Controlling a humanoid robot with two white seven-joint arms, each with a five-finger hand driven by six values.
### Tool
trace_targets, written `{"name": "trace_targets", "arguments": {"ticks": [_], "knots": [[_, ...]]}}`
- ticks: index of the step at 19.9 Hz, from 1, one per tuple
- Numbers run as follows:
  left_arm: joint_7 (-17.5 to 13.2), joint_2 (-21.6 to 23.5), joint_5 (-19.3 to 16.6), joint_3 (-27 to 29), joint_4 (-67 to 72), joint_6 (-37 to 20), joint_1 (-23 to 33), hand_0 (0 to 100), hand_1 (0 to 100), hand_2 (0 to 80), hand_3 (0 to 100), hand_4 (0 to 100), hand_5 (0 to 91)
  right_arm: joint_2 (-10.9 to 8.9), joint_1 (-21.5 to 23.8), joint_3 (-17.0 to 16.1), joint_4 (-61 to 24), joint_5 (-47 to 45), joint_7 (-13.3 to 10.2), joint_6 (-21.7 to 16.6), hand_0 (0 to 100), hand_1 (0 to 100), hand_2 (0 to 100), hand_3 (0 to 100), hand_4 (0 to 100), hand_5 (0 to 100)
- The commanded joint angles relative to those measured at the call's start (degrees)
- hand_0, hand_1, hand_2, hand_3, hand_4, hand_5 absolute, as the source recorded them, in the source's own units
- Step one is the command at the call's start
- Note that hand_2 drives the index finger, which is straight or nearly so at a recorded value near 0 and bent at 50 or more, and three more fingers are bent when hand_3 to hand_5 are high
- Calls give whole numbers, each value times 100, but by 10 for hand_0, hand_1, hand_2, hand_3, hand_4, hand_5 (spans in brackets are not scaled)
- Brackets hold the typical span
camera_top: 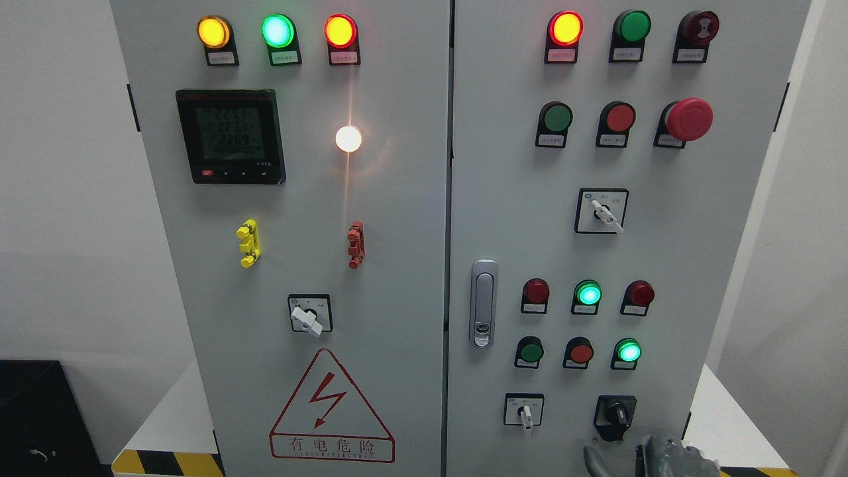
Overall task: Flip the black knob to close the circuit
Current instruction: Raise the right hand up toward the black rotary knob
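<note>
Knob point(617, 415) sits low on the right door of the cabinet point(397, 199), to the right of a white-handled switch point(525, 413) and under the green lamp point(627, 351). It is a small black rotary selector on a black plate, rigid plastic by the look, fixed to the panel, so it should only turn and not lift. I judge it light but with a stiff spring click (such switches usually snap between positions). The best hold is a pinch across its narrow raised bar, from both flat sides, then a twist. The right hand point(652, 458) shows just below the knob at the bottom edge, not touching it; only part is visible, so I cannot tell its state. The left hand is not visible.
</note>
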Motion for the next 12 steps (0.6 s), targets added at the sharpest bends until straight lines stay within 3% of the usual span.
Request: {"name": "trace_targets", "arguments": {"ticks": [1,12], "knots": [[-4,0,0,-3,0,-4,0,120,556,0,0,0,0,-19,-132,-94,35,11,29,1,0,0,989,1000,1000,1000],[-4,0,0,6,0,-4,0,120,556,0,0,0,0,-37,-176,-138,53,11,38,1,0,0,986,1000,1000,1000]]}}
